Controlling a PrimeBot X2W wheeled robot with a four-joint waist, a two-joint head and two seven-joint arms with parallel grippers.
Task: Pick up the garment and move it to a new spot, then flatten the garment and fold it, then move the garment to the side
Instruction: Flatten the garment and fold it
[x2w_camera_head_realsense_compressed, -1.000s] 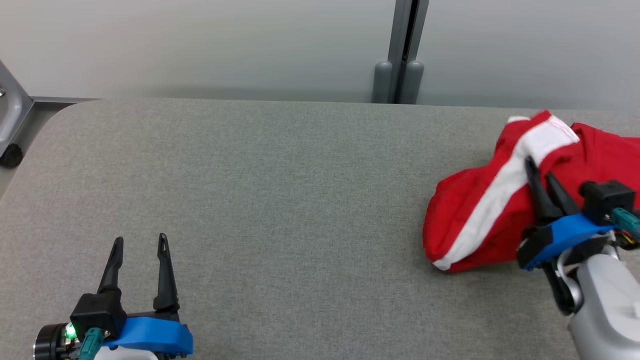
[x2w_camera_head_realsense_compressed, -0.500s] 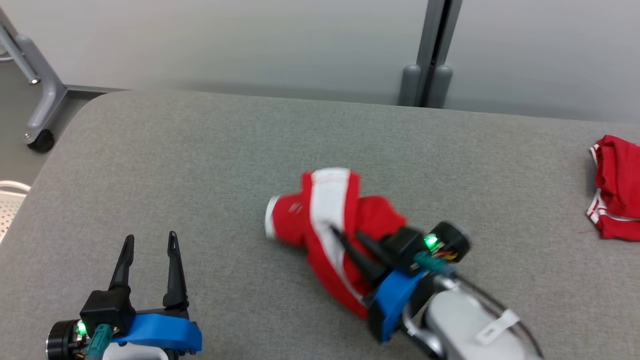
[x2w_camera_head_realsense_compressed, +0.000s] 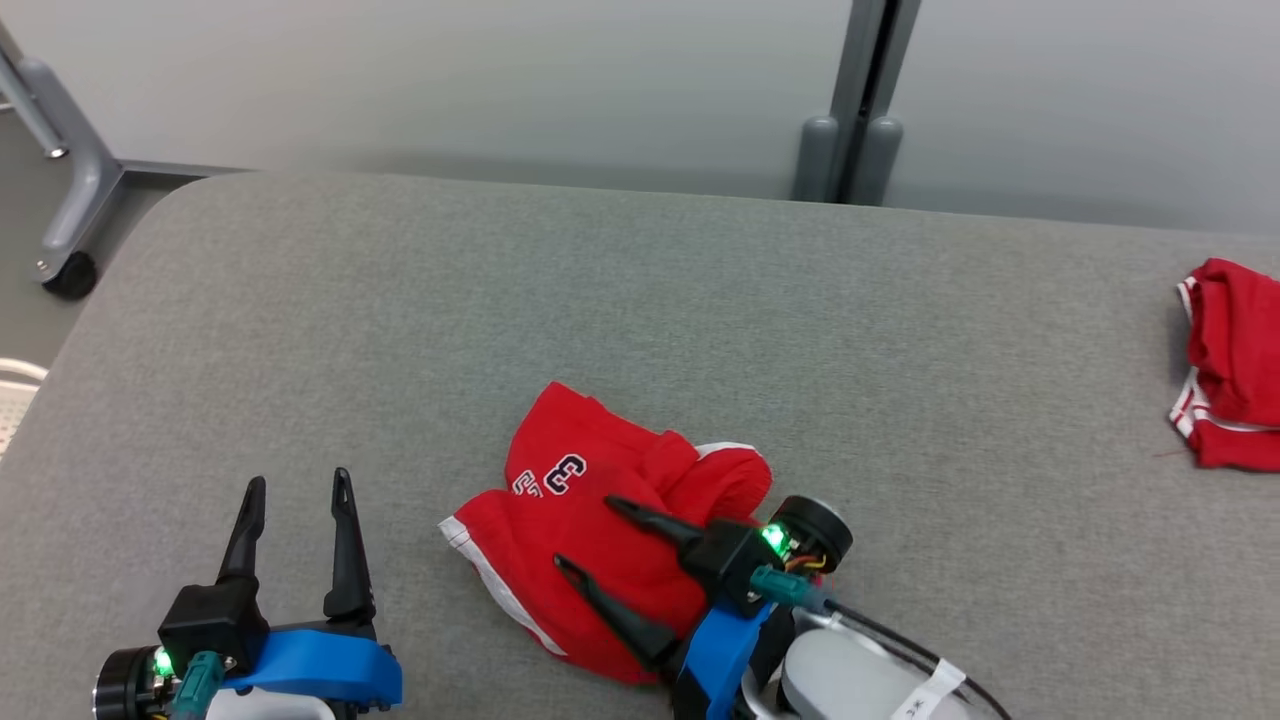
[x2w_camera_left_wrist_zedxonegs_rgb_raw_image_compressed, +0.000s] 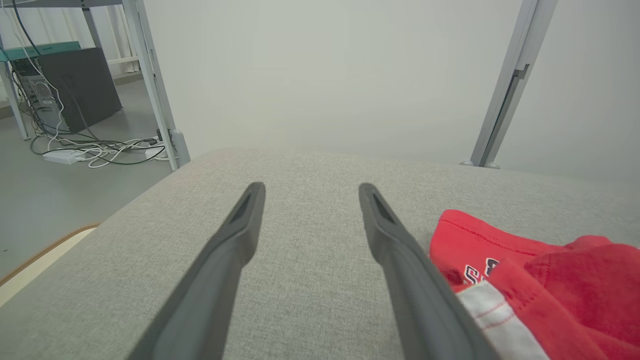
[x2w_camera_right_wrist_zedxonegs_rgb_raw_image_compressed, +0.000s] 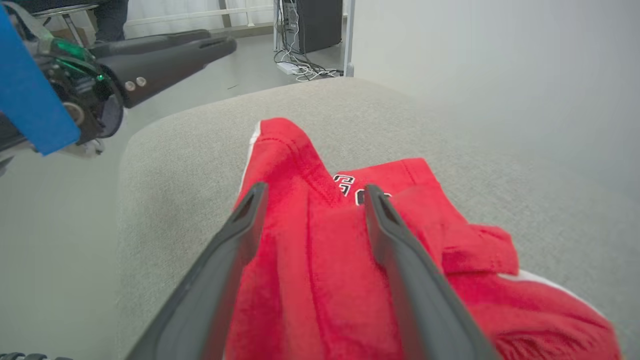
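Since half a second ago the right hand has let go: its two dark fingers, then pinched together in the cloth, now stand spread apart over the red garment. The garment has dropped from a blurred, bunched shape into a crumpled heap on the grey worktop, showing white trim and dark-edged lettering. It may be a pair of shorts, but the folds hide too much to be sure.

The right forearm comes in from the lower right, and the fingers point up and to the left across the heap. In the right wrist view they straddle a raised ridge of cloth. Whether the tips press on it I cannot tell.

The left hand hovers at the lower left with its fingers parted, holding nothing, just beside the garment's trimmed edge.

Bare worktop lies to the left, beyond and to the right of the heap. A rounded corner shows at the far left. A second red garment sits well apart, near the right edge.
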